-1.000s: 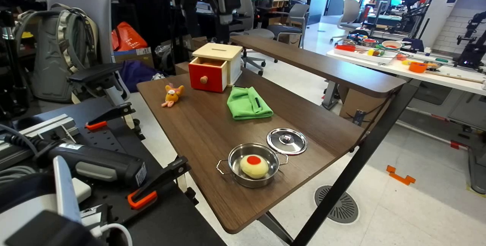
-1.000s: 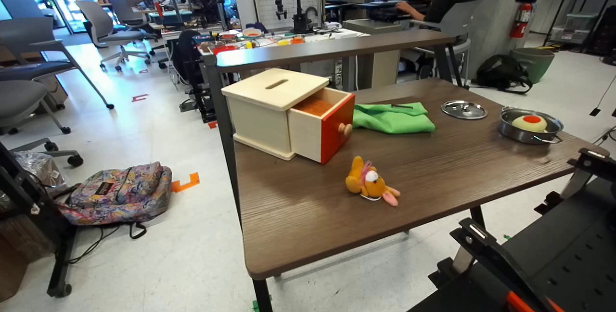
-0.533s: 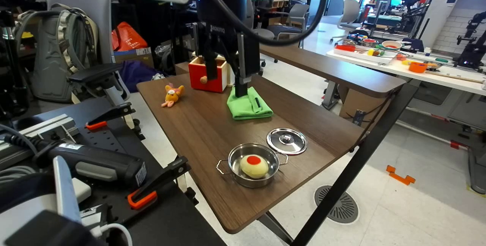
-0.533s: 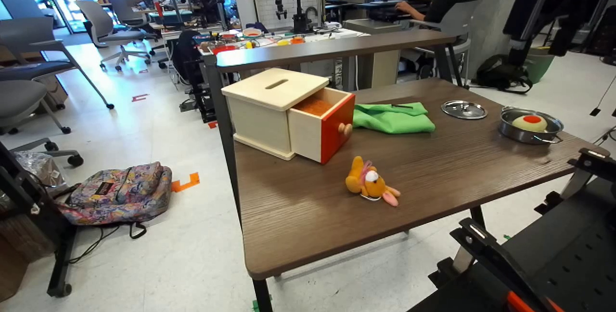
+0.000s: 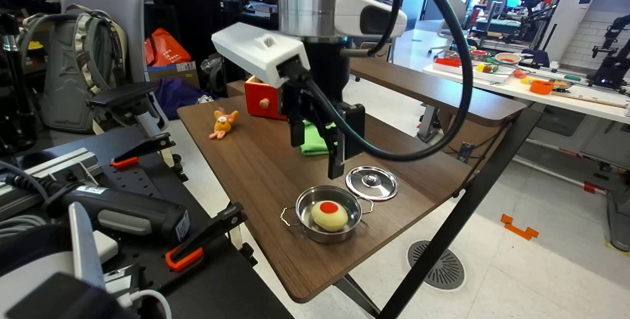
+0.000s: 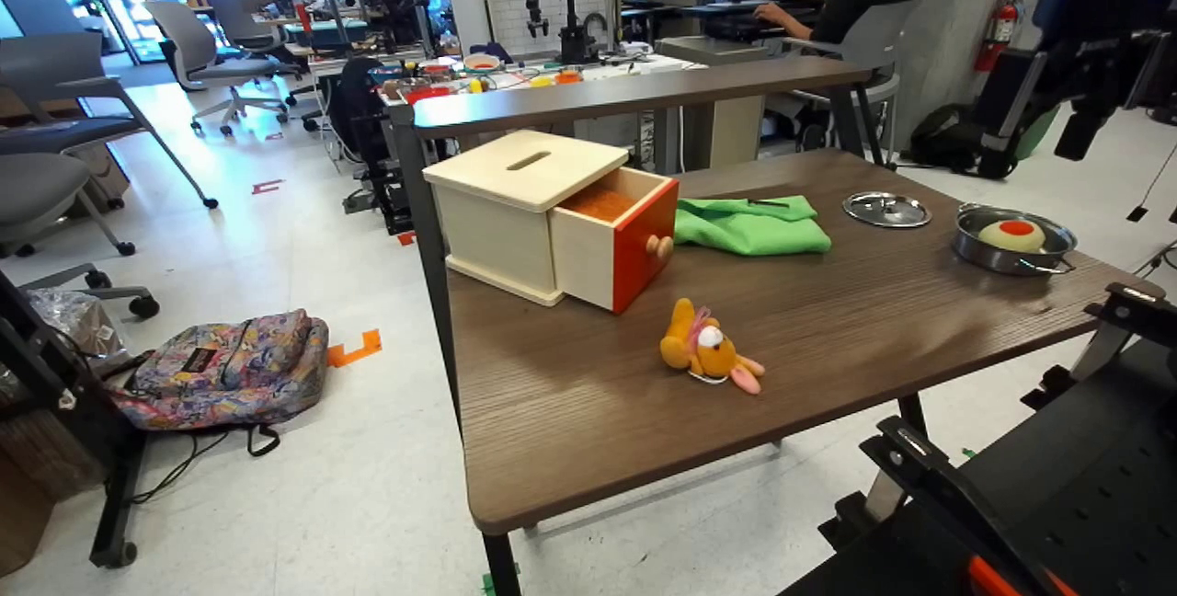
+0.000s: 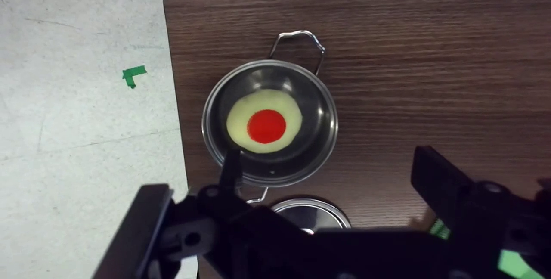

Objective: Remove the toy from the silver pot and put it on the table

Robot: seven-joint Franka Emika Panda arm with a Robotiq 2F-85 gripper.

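The toy, yellowish with a red-orange round top, lies inside the silver pot; it shows in both exterior views and the wrist view. The silver pot stands upright near one end of the dark brown table. My gripper is open and empty, with its fingers wide apart. It hangs above the table, higher than the pot and apart from it. In the wrist view one finger overlaps the pot's near rim.
The silver lid lies beside the pot. A green cloth, a wooden box with its red drawer pulled open, and an orange toy figure are farther along the table. A raised shelf runs along one long side.
My gripper has come down into view and moved over the table toward the pot. The toy, pot, lid and other things have not moved.
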